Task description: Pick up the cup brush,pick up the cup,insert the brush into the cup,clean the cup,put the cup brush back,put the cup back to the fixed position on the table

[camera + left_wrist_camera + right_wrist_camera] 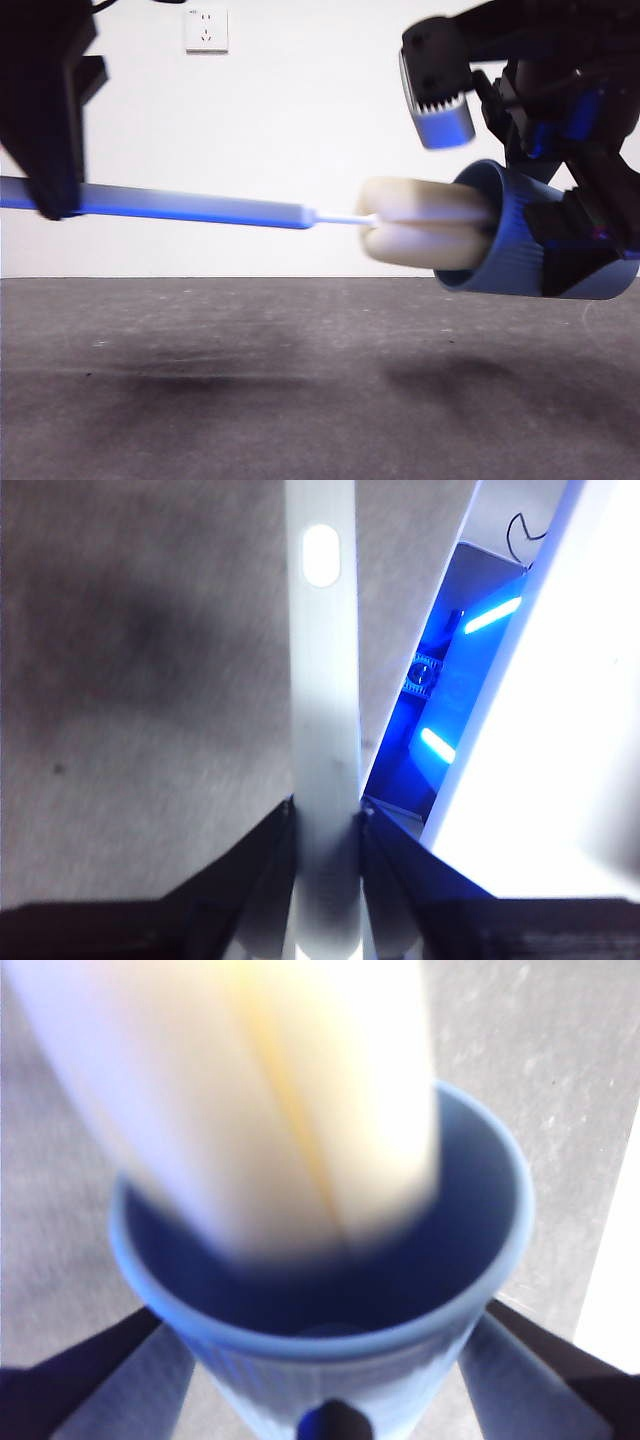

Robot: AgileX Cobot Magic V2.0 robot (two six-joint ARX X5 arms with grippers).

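The cup brush (200, 208) hangs level above the table (300, 380), its grey handle held at the left by my left gripper (55, 195), which is shut on it. In the left wrist view the handle (322, 680) runs out from between the gripper's jaws (325, 825). The cream sponge head (420, 235) is partly inside the mouth of the blue cup (510, 235), which lies on its side in the air at the right. My right gripper (575, 235) is shut on the cup. In the right wrist view the sponge (250, 1100) reaches into the cup's opening (470, 1260).
A white wall with a socket plate (206, 29) stands behind the table. Shadows of both arms lie on the dark surface below them. A bright white panel (560, 730) shows beside the left gripper.
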